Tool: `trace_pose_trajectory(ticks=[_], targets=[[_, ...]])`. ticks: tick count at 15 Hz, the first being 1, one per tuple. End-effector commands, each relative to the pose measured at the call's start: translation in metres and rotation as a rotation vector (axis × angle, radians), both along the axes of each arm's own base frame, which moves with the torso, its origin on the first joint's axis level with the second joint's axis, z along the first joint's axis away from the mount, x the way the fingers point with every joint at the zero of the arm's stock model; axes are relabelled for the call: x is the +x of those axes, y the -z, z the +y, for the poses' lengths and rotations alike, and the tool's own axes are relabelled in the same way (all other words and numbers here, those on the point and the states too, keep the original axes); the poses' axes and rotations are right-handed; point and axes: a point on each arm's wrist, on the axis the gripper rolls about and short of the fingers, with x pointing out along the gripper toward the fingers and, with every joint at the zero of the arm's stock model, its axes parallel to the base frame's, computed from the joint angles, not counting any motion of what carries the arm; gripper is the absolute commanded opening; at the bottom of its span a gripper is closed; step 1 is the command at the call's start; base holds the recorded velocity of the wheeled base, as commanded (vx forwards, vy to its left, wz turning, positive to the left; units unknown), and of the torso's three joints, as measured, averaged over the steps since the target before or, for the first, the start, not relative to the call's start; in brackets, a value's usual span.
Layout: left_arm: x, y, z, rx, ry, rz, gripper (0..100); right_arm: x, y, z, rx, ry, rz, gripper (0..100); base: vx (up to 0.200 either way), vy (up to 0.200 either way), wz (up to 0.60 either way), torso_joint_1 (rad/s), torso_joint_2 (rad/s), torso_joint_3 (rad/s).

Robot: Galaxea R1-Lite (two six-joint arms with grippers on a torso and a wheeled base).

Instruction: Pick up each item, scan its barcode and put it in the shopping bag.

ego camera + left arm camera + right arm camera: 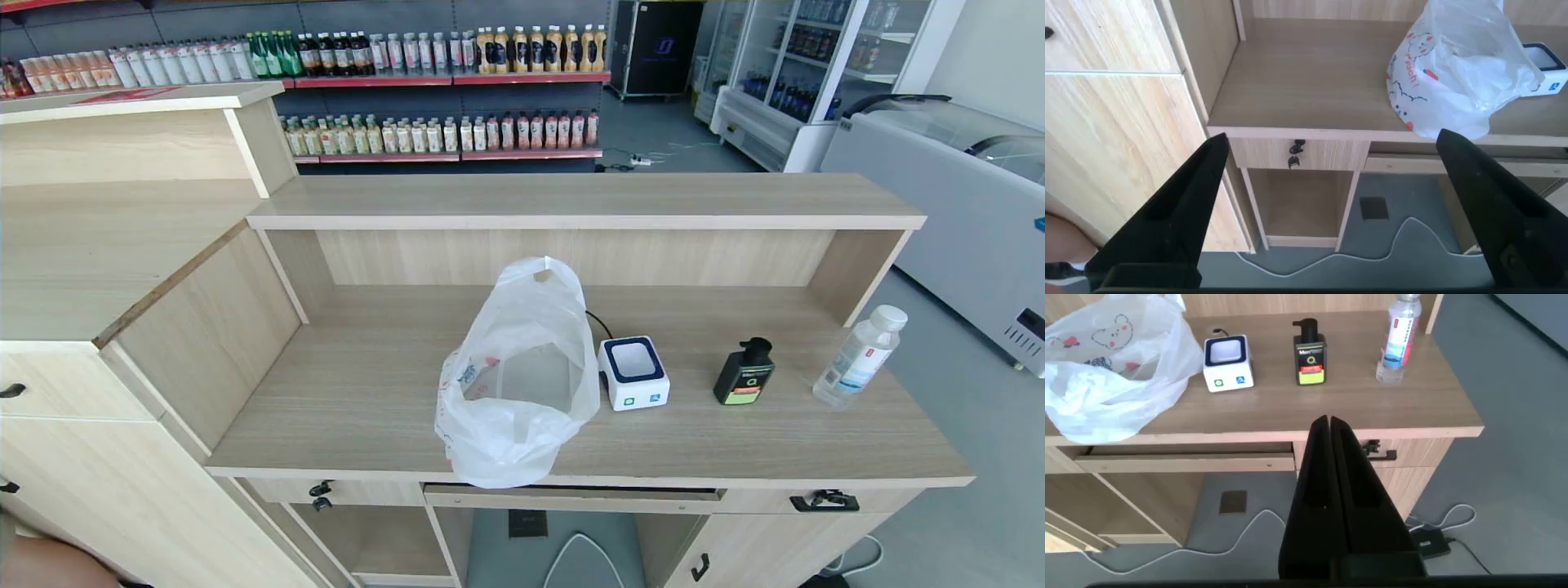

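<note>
Judging by the layout, first pick not yet begun, with both items standing untouched. Probably best to spread the right gripper [1329, 425] before reaching over the front edge, then close around the body of the squat black plastic pump bottle with the green-and-red label [744, 374], below the pump head, and keep it upright. Then pass its barcode side over the scanner window and lower it through the bag's mouth without brushing the thin film, which could fold shut. Left to right: left gripper [1333, 143] high before the front edge of the light wooden counter [367, 392], toward the front left corner, fingers spread wide and holding nothing. Next, a translucent white plastic shopping bag [522, 376] at the middle of the front edge, mouth open and slightly overhanging the edge. Just beside it, a small white box scanner with a dark blue frame [633, 371]. Then the pump bottle, apart from the scanner, and a clear plastic water bottle with a white cap [857, 359] near the right edge. Right gripper high before the front edge toward the right, fingers pressed together on nothing — pump bottle and water bottle both beyond that edge, well apart from it.
</note>
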Motion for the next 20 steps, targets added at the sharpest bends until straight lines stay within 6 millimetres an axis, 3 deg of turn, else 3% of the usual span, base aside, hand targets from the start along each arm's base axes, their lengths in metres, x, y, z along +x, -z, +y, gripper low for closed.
trace_pose_trajectory(ticks=[1,3,6,7,8,10,13,15,17,20], targets=[[0.0,0.0,0.0,0.0,0.0,0.0,100,0.027,-0.091,0.0,0.054,-0.015,0.042,0,0.0,0.0,0.0,0.0,0.0,0.0],[0.0,0.0,0.0,0.0,0.0,0.0,100,0.071,-0.123,0.0,0.083,0.035,0.125,0,0.0,0.0,0.0,0.0,0.0,0.0],[0.0,0.0,0.0,0.0,0.0,-0.002,100,0.123,-0.123,-0.002,0.028,0.034,0.201,0,0.0,0.0,0.0,0.0,0.0,0.0],[0.0,0.0,0.0,0.0,0.0,-0.002,100,0.136,-0.12,-0.001,0.027,0.009,0.201,100,0.0,0.0,0.0,0.0,0.0,0.0],[0.0,0.0,0.0,0.0,0.0,0.0,100,0.149,-0.117,-0.002,0.026,-0.008,0.217,100,0.0,0.0,0.0,0.0,0.0,0.0],[0.0,0.0,0.0,0.0,0.0,0.0,100,0.198,-0.096,-0.015,0.035,0.041,0.286,100,0.0,0.0,0.0,0.0,0.0,0.0],[0.0,0.0,0.0,0.0,0.0,0.0,100,0.26,-0.068,-0.047,-0.063,-0.043,0.279,100,0.0,0.0,0.0,0.0,0.0,0.0],[0.0,0.0,0.0,0.0,0.0,0.0,100,0.273,-0.049,-0.06,-0.138,-0.133,0.316,100,0.0,0.0,0.0,0.0,0.0,0.0],[0.0,0.0,0.0,0.0,0.0,0.0,100,0.275,-0.047,-0.056,-0.153,-0.159,0.323,100,0.0,0.0,0.0,0.0,0.0,0.0],[0.0,0.0,0.0,0.0,0.0,0.0,100,0.305,-0.041,-0.048,-0.18,-0.213,0.326,100,0.0,0.0,0.0,0.0,0.0,0.0]])
